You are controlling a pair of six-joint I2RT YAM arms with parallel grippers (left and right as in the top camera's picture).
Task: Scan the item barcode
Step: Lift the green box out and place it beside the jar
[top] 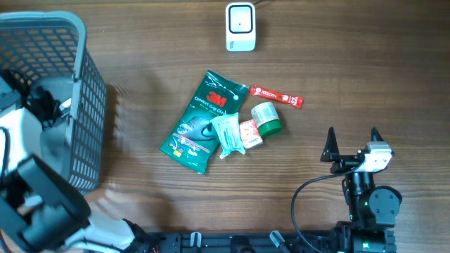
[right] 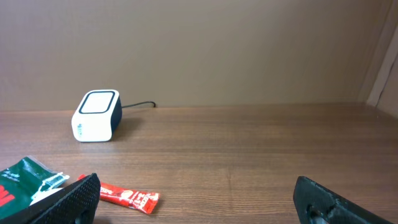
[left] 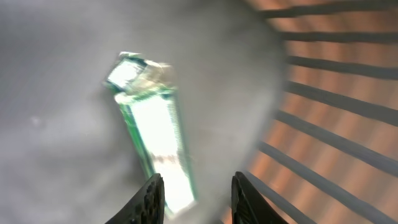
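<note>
My left pincer (left: 199, 176) is down inside the basket (top: 90, 119). Its two fingers (left: 151, 198) are part-way apart, not wide. The wrist picture is blurred. The near end of the green-edged pack (left: 155, 134) sits in the gap, hard against the left-hand finger as the camera sees it. A strip of grey basket floor shows between the pack and the other finger, so nothing is clamped.

The pack is long and narrow and lies flat on the basket floor. Its long axis runs straight out from my fingers and leans a little to the left of the wrist view. The far, paler end points away from me. The basket's slatted wall rises to the right, with the brown surface (top: 351, 63) showing through the slats. I cannot find a barcode in the blur.

From overhead my left arm (top: 21, 133) covers part of the inside of the basket, which stands at the left edge of the surface. Part of the pack itself shows there, pale beside the gripper.

My right pincer (top: 351, 133) hangs over the near right part of the surface. Its fingers are spread as wide as they go and hold nothing.

Well to its left lies a cluster of other goods. There is a green 3M pouch (top: 200, 123), one small packet (top: 228, 133) lying over its right edge, a small box beside it, and a green-lidded jar (top: 267, 118) just beside them. A red sachet (top: 276, 95) lies just beyond the jar.

The white scanner (top: 240, 27) stands alone at the far edge, apart from everything, with its cable trailing behind it.
</note>
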